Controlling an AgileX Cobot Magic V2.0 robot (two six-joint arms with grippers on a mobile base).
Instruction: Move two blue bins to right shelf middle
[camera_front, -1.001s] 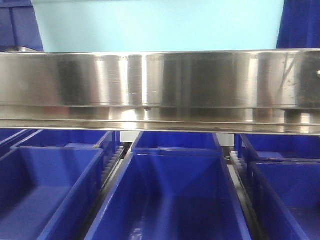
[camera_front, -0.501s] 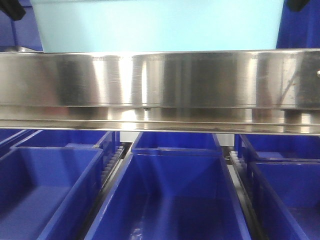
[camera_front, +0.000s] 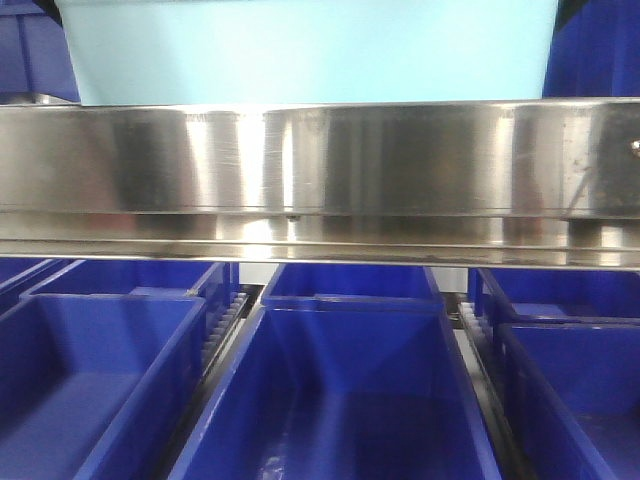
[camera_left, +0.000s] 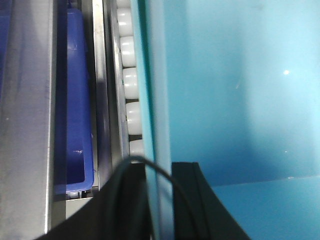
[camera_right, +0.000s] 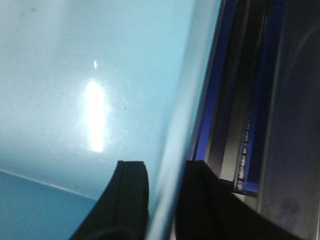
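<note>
Since half a second ago, the dark tips of both pincers have moved inward to the pale blue bin's side walls at the top of the front view. The pale blue bin (camera_front: 310, 50) sits a touch further left above the steel beam (camera_front: 320, 170).

In the left wrist view, the left pincer (camera_left: 159, 167) straddles the bin's left wall, one black finger outside and one inside, both pressed against it and clamped on the wall. A thin black cable (camera_left: 150, 165) arcs over the outer finger. The right pincer (camera_right: 164, 172) grips the bin's right wall in the same way, with a finger on each face.

Inside the pale blue bin only its own glossy wall and floor show, with a bright glare on them. Just outside its left wall runs a row of white rollers (camera_left: 129, 82). Past a steel rail (camera_left: 30, 125) lies a dark blue bin (camera_left: 77, 100). Beyond the right wall a dark blue edge (camera_right: 215, 100) and grey steel track (camera_right: 290, 150) show.

Below the steel beam three dark blue bins stand side by side: the left-hand bin (camera_front: 90, 380), the middle bin (camera_front: 340, 400) and the right-hand bin (camera_front: 570, 390). Each shows its bare blue floor. A small glint lies low in the middle bin, too blurred to tell what it is. Roller strips (camera_front: 225, 320) run between them.
</note>
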